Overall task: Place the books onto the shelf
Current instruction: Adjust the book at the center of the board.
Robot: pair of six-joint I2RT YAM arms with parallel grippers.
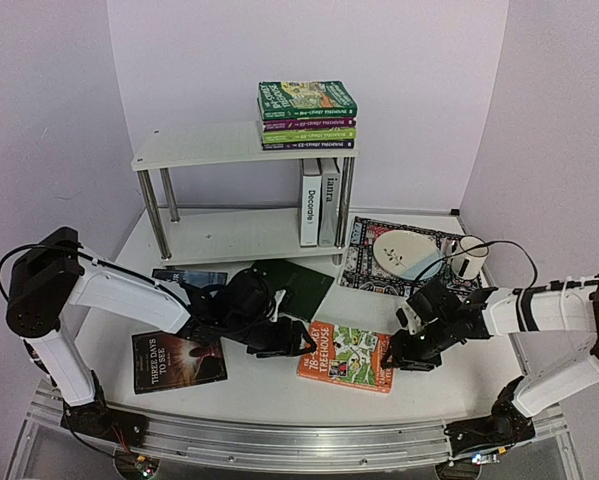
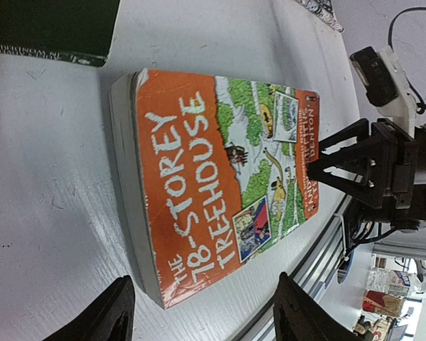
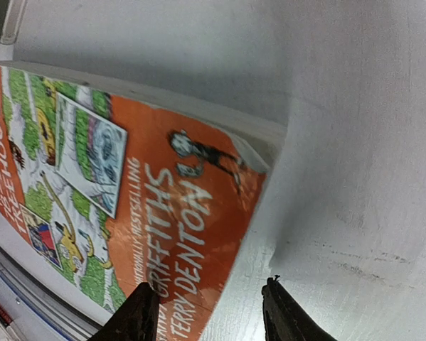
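1. While the orange "78-Storey Treehouse" book [image 1: 347,355] lay flat by the white table's [image 1: 279,410] front edge, the left gripper [image 2: 205,284] gaped at its title end and the right gripper [image 3: 211,284] gaped over its author corner, neither clamping it.
2. Bare tabletop ringed that book.
3. Beyond it, the shelf [image 1: 199,145] held six books: four stacked [image 1: 307,115], two upright [image 1: 319,203].
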